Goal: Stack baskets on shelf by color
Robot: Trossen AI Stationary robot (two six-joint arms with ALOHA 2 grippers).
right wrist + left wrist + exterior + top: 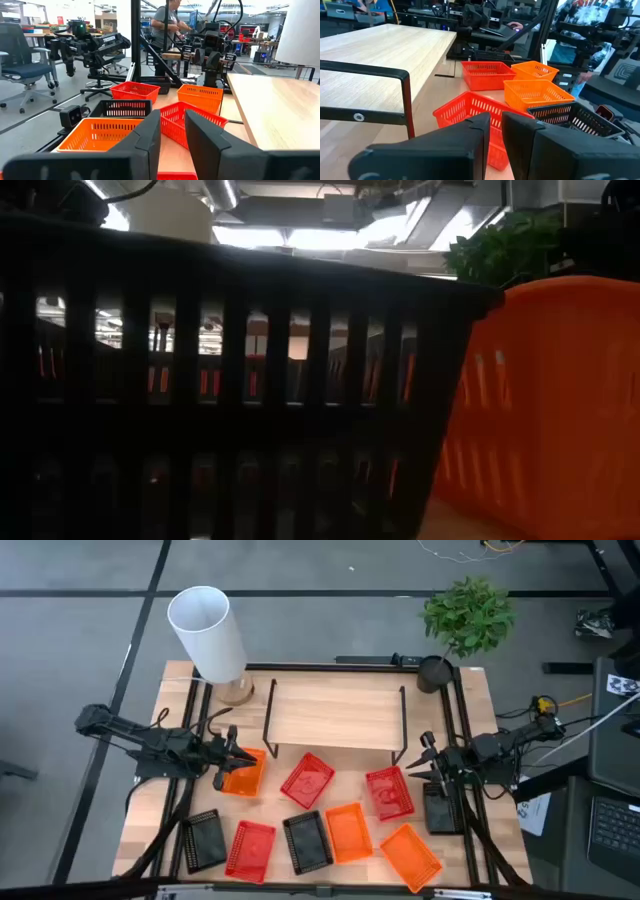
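- Light-wood shelf [335,710]: bare; we judge no stacking begun.
- Left tool [232,757]: over orange basket [243,776], fingers narrowly parted (grip unclear).
- Right tool [424,766]: narrowly parted, empty.
- Next: secure that basket.

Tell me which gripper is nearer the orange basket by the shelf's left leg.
Left. The left gripper sits right over that orange basket. The right gripper is across the table, beside a red basket.

— Where did the shelf [335,712] stand?
— At the back of the table [480,705], with the baskets [325,820] spread on the tabletop in front of it.
— And beside it?
— A cylinder [208,632] stood by its left end, a potted plant [462,622] by its right.
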